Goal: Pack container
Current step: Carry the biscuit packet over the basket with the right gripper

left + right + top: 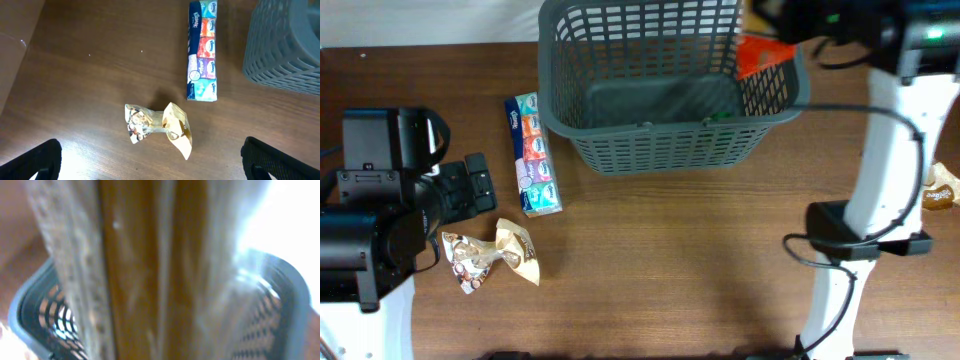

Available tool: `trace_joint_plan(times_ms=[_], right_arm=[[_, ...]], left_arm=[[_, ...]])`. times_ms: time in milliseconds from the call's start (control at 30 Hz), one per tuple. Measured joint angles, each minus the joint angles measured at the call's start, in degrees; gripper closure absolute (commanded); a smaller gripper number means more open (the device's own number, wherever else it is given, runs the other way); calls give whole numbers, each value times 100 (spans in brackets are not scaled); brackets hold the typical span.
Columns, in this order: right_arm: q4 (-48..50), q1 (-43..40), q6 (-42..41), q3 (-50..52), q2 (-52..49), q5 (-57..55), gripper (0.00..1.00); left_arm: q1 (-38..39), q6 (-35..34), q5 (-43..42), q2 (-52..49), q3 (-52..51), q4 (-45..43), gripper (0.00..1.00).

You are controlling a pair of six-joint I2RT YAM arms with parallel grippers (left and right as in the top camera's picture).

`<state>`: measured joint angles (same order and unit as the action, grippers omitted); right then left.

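The container, a large dark grey lattice basket (660, 120), stands at the back centre of the table. It also shows in the left wrist view (285, 45) and the right wrist view (290, 295). My right gripper (788, 35) is over the basket's right rim. It holds an orange and silver packet (760, 55) that hangs into the basket and fills the right wrist view (150, 270), hiding the fingers. My left gripper (470, 185) is open and empty at the left, with its fingers wide apart above the table (150, 167).
A long multi-pack of tissues (532, 155) (202, 50) lies left of the basket. A crumpled snack bag (490, 255) (160, 125) lies in front of it, just ahead of my left gripper. Another wrapped snack (940, 188) lies at the right edge.
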<state>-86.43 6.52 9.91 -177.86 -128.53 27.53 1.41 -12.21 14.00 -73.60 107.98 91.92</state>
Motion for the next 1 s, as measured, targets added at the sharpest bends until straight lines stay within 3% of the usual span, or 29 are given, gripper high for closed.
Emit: trace_joint_plan(times_ms=[167, 433, 1000], right_arm=[[7, 719, 837, 0, 0, -601, 96], [144, 710, 1290, 319, -7, -1003, 96], [1287, 697, 2149, 2881, -96, -1110, 96]], left_arm=[[0, 0, 0, 0, 0, 52, 1], [0, 0, 0, 0, 0, 63, 1], [0, 0, 0, 0, 0, 127, 1]])
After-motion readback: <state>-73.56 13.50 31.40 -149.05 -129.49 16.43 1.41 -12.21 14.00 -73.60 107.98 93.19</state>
